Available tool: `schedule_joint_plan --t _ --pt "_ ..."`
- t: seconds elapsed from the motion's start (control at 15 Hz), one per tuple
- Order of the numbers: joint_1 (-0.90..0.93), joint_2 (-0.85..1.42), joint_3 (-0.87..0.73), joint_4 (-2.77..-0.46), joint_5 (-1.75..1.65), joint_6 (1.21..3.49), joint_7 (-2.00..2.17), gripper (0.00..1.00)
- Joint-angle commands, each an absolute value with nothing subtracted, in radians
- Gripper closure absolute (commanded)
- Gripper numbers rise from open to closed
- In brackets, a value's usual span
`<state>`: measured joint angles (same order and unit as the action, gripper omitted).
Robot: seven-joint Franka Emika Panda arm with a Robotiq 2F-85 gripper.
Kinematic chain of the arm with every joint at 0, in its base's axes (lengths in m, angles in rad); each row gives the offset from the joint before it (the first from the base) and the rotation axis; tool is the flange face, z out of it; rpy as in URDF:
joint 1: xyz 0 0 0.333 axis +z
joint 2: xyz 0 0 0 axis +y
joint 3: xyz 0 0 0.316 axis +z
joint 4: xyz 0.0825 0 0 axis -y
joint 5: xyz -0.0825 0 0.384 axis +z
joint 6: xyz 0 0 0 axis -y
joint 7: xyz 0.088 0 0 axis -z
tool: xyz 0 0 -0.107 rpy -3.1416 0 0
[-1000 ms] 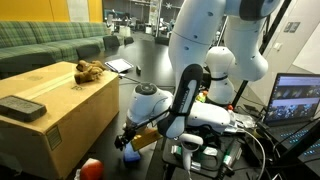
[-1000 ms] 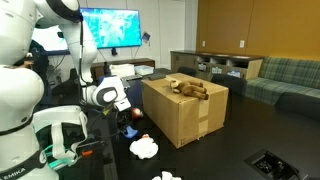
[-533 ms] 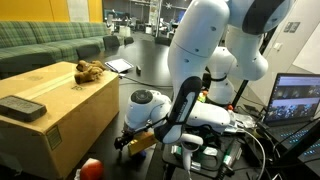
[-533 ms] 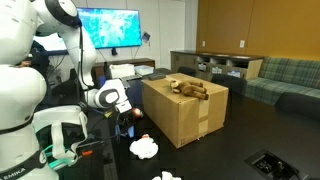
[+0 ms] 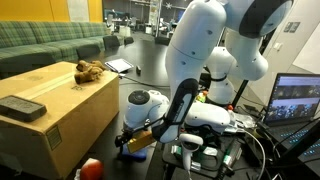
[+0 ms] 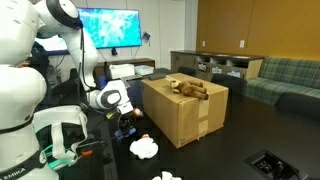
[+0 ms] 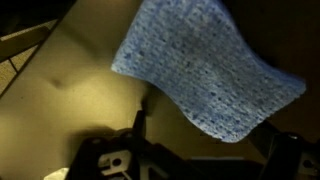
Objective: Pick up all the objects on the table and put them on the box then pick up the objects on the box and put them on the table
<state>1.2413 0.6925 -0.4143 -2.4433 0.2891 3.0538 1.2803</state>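
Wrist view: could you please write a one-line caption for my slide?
Blue textured cloth close before the open end effector, with a pale tan surface behind it.

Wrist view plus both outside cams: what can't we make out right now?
Wrist view: blue cloth blurred, cut off by the top edge; fingers dark, so contact unclear.
In an exterior view: gripper tips too small, low beside the box.
Same view: bottom edge cuts off the red thing.
On the box, the dark flat item is too small to identify.
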Motion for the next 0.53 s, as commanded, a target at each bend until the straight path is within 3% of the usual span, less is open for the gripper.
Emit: schedule_joint_plan --t 0.0,0.47 --pt "1.145 0.660 -0.351 -2.439 0.252 3.053 1.218 0.00" --pt "0.802 0.564 -0.025 -2.452 0.203 3.107 0.907 0.00"
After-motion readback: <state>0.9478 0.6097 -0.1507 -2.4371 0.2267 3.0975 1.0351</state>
